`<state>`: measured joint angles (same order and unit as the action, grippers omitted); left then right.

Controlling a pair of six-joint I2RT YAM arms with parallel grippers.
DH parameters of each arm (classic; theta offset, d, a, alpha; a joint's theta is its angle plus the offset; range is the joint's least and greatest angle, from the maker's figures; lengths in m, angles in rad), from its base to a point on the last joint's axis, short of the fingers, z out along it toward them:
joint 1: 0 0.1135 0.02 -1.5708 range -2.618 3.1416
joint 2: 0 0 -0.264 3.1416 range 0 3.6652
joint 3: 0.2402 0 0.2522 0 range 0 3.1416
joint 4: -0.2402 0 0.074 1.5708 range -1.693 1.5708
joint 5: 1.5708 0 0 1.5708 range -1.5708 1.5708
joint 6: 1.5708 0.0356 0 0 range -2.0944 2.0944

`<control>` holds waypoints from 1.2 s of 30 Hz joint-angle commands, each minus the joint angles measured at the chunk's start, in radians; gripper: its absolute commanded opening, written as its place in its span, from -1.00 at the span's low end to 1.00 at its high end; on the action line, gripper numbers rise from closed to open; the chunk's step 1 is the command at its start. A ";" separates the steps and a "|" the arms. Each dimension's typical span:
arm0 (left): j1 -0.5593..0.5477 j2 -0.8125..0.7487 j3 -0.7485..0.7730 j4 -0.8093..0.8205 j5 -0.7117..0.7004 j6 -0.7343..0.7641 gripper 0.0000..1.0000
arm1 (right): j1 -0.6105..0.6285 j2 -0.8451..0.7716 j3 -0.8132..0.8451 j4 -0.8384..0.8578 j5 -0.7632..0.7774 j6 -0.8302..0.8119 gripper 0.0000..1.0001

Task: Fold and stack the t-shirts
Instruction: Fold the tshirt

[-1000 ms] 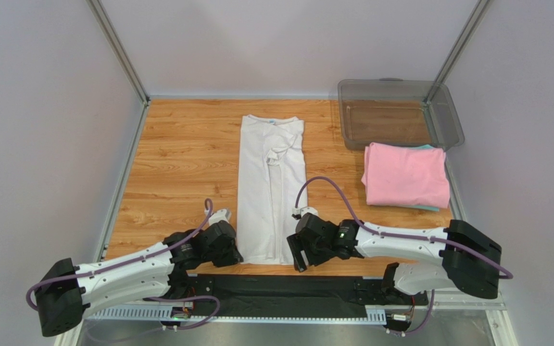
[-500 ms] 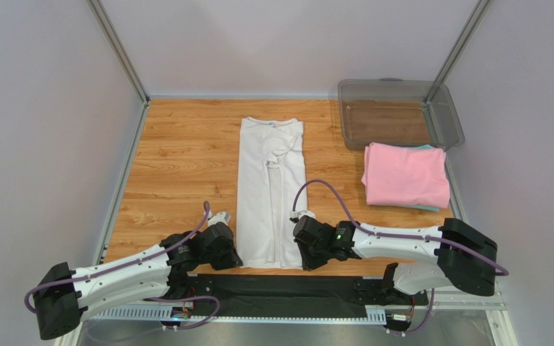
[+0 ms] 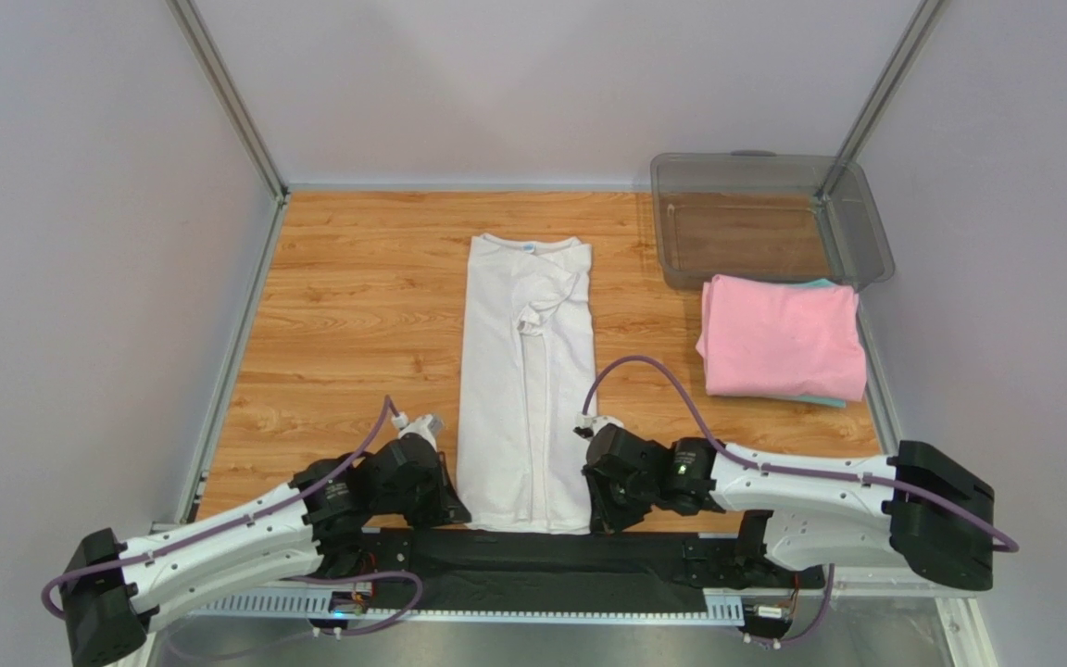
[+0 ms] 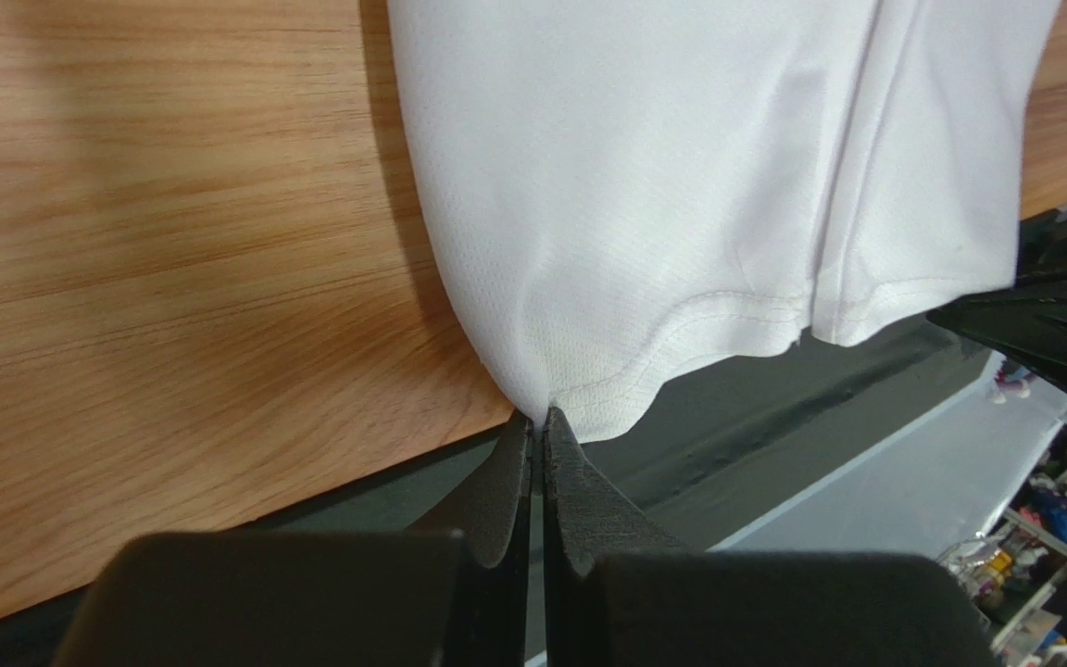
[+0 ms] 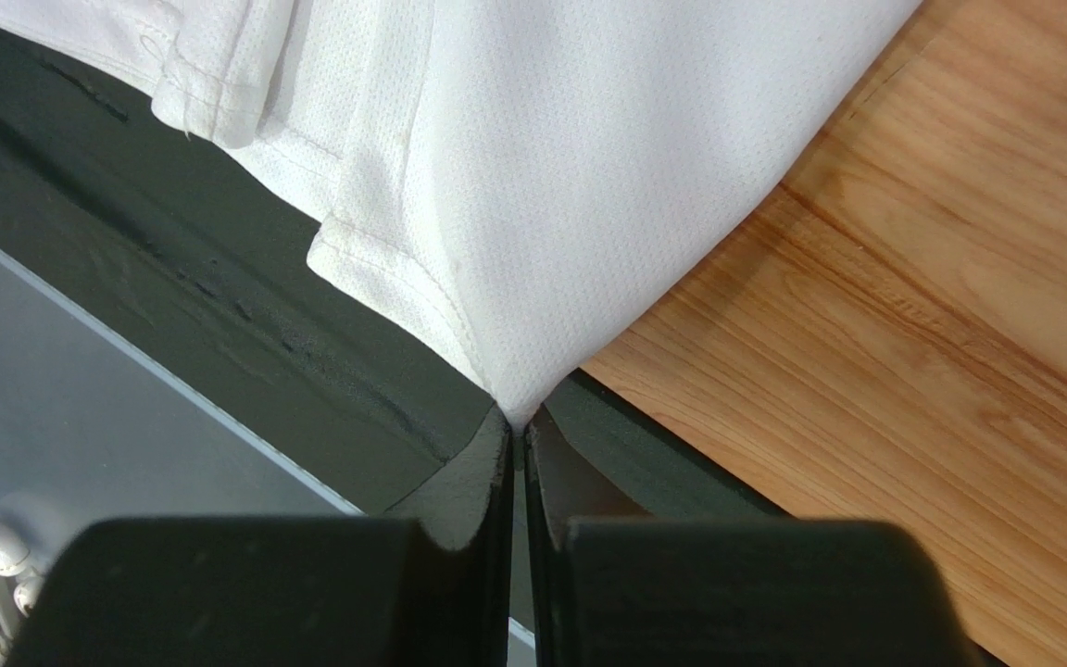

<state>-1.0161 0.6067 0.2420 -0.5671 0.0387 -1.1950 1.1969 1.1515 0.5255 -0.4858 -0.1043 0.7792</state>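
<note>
A white t-shirt (image 3: pixel 527 375), folded into a long narrow strip, lies down the middle of the wooden table with its collar and small blue tag at the far end. My left gripper (image 3: pixel 450 512) is shut on the shirt's near left hem corner (image 4: pixel 553 396). My right gripper (image 3: pixel 600 514) is shut on the near right hem corner (image 5: pixel 518 382). Both corners sit over the table's black front edge. A folded pink t-shirt (image 3: pixel 781 338) rests at the right on a teal t-shirt (image 3: pixel 818 284), of which only a thin edge shows.
A clear plastic bin (image 3: pixel 767 223) stands at the back right, just behind the pink shirt. Metal frame posts and grey walls bound the wooden table (image 3: pixel 344 320). A black strip (image 3: pixel 539 549) runs along the near edge between the arm bases.
The right gripper has closed on the shirt's near right corner. Both arms have moved toward the near edge, drawing the white shirt slightly nearer and straighter.
</note>
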 commanded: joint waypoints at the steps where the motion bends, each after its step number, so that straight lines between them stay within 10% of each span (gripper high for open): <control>1: -0.006 -0.030 0.036 -0.010 -0.002 0.005 -1.00 | 0.006 -0.019 0.036 0.021 0.049 0.009 -0.97; 18: -0.003 0.191 0.327 -0.057 -0.350 0.124 -1.00 | -0.149 -0.073 0.255 -0.100 0.354 -0.211 -0.98; 36: 0.251 0.530 0.626 0.030 -0.395 0.374 -1.00 | -0.433 0.154 0.455 0.032 0.204 -0.363 -1.00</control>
<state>-0.7975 1.1049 0.8070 -0.5671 -0.3397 -0.8932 0.7914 1.2869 0.9195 -0.5037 0.1272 0.4614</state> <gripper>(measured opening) 0.009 0.011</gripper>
